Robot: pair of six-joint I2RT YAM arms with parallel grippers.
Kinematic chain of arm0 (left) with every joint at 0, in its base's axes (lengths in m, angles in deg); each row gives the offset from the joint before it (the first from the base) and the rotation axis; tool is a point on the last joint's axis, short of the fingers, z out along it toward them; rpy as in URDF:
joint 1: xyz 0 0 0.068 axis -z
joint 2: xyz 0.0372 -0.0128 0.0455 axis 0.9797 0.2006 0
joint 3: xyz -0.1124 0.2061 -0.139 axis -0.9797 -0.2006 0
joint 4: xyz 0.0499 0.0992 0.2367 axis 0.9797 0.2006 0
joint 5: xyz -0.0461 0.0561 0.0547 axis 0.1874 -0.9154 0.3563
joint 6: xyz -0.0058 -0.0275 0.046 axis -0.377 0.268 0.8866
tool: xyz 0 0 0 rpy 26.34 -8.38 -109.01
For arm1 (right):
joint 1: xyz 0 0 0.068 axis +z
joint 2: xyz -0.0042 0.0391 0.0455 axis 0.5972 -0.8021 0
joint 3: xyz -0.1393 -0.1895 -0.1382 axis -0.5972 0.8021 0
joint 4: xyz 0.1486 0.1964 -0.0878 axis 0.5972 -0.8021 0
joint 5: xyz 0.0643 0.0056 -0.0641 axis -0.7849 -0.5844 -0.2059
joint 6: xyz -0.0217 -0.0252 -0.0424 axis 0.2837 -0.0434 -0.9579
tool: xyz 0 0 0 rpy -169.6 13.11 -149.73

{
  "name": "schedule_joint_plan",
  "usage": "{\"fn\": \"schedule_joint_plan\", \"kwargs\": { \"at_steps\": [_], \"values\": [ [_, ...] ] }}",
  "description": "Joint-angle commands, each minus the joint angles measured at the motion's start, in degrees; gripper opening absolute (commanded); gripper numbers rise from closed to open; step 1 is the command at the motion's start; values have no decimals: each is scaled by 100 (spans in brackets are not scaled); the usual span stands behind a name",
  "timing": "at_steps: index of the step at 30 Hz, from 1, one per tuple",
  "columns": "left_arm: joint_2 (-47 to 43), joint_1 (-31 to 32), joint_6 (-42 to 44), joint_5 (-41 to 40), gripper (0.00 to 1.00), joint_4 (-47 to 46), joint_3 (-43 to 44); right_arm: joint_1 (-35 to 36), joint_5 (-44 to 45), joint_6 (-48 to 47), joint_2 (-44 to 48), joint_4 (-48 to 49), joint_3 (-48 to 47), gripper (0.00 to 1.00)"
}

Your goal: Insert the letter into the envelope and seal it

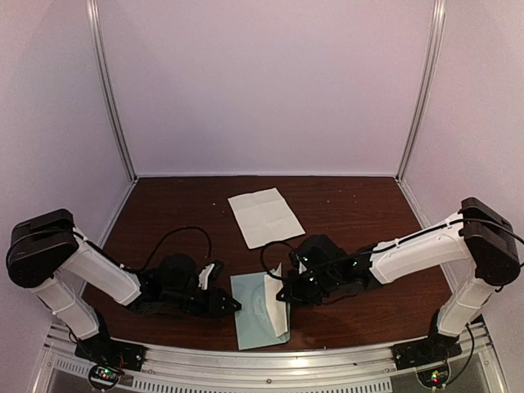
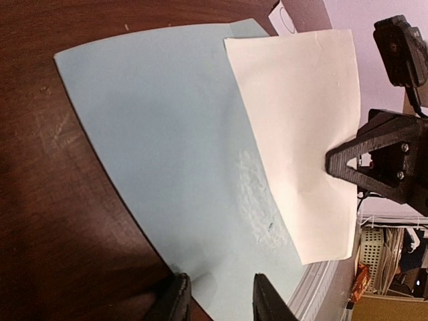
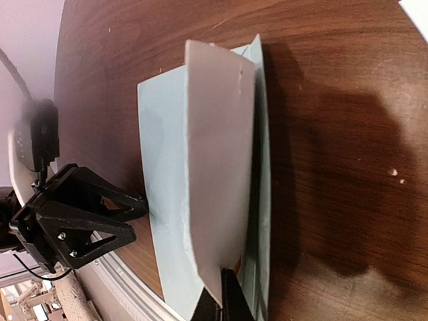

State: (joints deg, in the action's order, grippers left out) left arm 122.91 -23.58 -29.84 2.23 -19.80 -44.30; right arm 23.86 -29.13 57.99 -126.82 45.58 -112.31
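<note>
The pale teal envelope [image 1: 255,318] lies flat near the table's front edge, with faint whitish print [image 2: 257,200] near its middle. My right gripper [image 1: 283,296] is shut on the right edge of the white letter [image 3: 217,160]. It holds the letter on edge, tilted over the right half of the envelope [image 3: 157,167]. In the left wrist view the letter [image 2: 301,127] covers that side, with the right gripper [image 2: 334,164] pinching it. My left gripper [image 2: 221,297] is open at the envelope's left edge. One fingertip [image 2: 175,297] sits at that edge, the other over the envelope [image 2: 160,127].
A second white creased sheet [image 1: 264,216] lies flat on the brown table [image 1: 360,205] behind the envelope. The metal rail [image 1: 270,360] runs along the front edge just below the envelope. White walls enclose the back and both sides.
</note>
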Motion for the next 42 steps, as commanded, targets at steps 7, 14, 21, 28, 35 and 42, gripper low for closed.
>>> {"fn": "schedule_joint_plan", "kwargs": {
  "at_steps": [7, 14, 21, 28, 35, 42],
  "values": [
    [-178, -11, -71, -186, 33, -210, -46, 55, 854, 393, 632, -336, 339, 0],
    [-160, -14, -60, -210, 33, -185, -23, 55, 1027, 411, 741, -528, 362, 0],
    [-374, -13, 405, -404, 33, 475, 358, 55, 995, 420, 697, -725, 363, 0],
    [-97, -12, 529, -391, 34, 654, 551, 55, 756, 326, 472, -693, 258, 0],
    [57, -10, 527, -399, 34, 717, 614, 53, 523, 273, 259, -625, 162, 0],
    [201, -10, 483, -283, 34, 581, 586, 53, 283, 267, 93, -374, 117, 0]
  ]
}}
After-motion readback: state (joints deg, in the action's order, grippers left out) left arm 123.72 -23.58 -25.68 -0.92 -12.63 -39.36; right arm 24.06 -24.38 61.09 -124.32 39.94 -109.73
